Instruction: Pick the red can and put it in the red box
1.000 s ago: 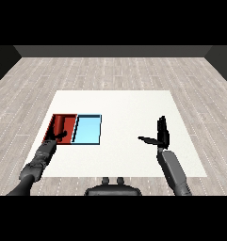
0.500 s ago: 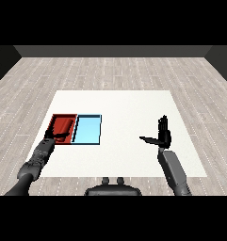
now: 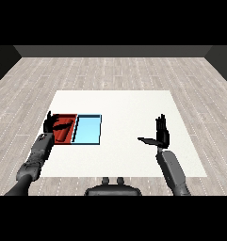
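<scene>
The red can [image 3: 63, 135] lies inside the red tray [image 3: 71, 117] — on its side, toward the tray's near end. The red tray sits flat on the table, touching the light blue tray [image 3: 88, 130] beside it.

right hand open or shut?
Open: the robot's black right hand holds its fingers straight up and thumb out sideways above the white table, holding nothing.

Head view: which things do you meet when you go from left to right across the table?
left hand → red tray → light blue tray → right hand
</scene>
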{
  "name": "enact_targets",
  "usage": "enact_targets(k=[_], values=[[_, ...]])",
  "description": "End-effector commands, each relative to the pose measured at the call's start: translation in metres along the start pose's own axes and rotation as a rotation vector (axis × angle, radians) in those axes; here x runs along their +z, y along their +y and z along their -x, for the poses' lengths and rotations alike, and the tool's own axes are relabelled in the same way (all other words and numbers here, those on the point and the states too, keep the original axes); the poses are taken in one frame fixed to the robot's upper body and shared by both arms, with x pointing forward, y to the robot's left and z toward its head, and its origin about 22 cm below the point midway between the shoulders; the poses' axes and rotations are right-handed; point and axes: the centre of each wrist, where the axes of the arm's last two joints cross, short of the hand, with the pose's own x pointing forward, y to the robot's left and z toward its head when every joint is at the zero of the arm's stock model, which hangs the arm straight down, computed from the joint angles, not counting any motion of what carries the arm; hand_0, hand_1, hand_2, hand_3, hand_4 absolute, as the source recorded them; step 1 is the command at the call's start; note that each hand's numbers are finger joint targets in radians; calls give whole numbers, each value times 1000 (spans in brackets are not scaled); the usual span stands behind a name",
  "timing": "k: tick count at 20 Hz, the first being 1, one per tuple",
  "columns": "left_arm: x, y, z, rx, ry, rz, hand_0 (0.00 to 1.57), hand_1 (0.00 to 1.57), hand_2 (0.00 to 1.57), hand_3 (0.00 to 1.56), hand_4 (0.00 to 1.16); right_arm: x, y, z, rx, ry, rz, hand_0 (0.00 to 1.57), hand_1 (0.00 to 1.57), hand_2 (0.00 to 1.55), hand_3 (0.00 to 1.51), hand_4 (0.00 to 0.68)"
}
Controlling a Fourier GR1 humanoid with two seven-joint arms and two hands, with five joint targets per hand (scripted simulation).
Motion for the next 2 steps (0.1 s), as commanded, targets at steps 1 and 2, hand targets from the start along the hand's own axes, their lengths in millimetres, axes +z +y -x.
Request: enact_targets(k=[1,2], values=[[8,-26,-6,215,-225,101,0,0,0,0,0,10,4,-1,-3,-14,-61,0,0,0,0,0],[5,-13,-11,215,-239,120,0,0,0,0,0,11,8,-3,-21,-19,-64,0,0,0,0,0]])
